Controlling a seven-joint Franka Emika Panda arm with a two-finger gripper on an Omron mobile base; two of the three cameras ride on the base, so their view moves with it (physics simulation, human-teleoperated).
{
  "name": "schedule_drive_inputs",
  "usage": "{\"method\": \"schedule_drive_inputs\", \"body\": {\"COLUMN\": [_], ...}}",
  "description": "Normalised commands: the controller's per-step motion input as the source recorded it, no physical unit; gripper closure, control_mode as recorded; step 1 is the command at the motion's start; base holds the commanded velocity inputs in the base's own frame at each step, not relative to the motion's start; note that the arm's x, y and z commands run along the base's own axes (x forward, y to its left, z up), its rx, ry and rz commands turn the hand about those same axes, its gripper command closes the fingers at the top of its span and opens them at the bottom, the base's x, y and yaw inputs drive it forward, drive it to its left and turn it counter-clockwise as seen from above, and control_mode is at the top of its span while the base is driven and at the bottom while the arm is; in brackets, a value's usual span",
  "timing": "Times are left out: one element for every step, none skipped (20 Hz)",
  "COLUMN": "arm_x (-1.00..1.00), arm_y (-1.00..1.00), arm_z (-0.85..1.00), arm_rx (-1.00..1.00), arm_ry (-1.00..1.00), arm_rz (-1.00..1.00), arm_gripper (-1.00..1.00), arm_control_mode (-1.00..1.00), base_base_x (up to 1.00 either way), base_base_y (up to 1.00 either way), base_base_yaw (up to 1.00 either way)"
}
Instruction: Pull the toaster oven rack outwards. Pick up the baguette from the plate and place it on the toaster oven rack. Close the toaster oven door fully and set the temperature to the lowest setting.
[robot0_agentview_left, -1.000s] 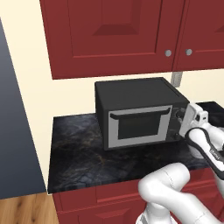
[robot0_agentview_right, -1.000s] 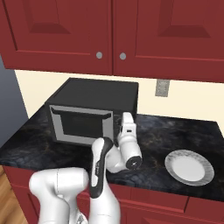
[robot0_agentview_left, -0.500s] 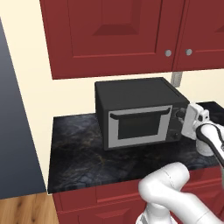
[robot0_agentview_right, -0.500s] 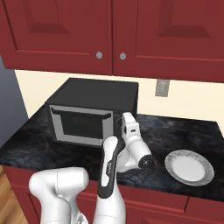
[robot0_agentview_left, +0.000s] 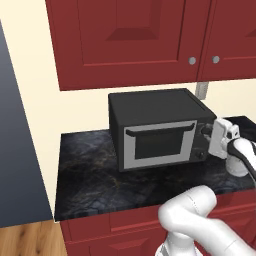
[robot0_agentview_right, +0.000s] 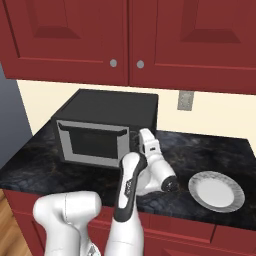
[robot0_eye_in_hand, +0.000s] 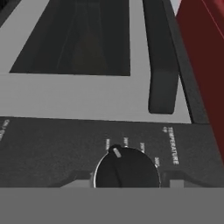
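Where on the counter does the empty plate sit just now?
In the right base view the plate lies flat on the dark counter, right of the toaster oven and the arm's hand.

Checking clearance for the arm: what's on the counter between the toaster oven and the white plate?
In the right base view, the gripper and forearm occupy the counter between the toaster oven and the plate.

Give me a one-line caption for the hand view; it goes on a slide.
Hand camera close on the temperature knob beside the closed toaster oven door and its dark handle.
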Motion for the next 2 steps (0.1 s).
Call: {"method": "schedule_drive_inputs", "body": {"arm_x": [-0.06, -0.07], "arm_y": [0.0, 0.0], "arm_z": [-0.12, -0.09], "arm_rx": [-0.17, -0.17], "arm_ry": [-0.19, -0.19], "arm_rz": [0.0, 0.0], "arm_gripper": [1.0, 1.0], "arm_control_mode": [-1.0, -1.0], "base_base_x": [0.0, 0.0], "base_base_y": [0.0, 0.0], "base_base_yaw": [0.0, 0.0]}}
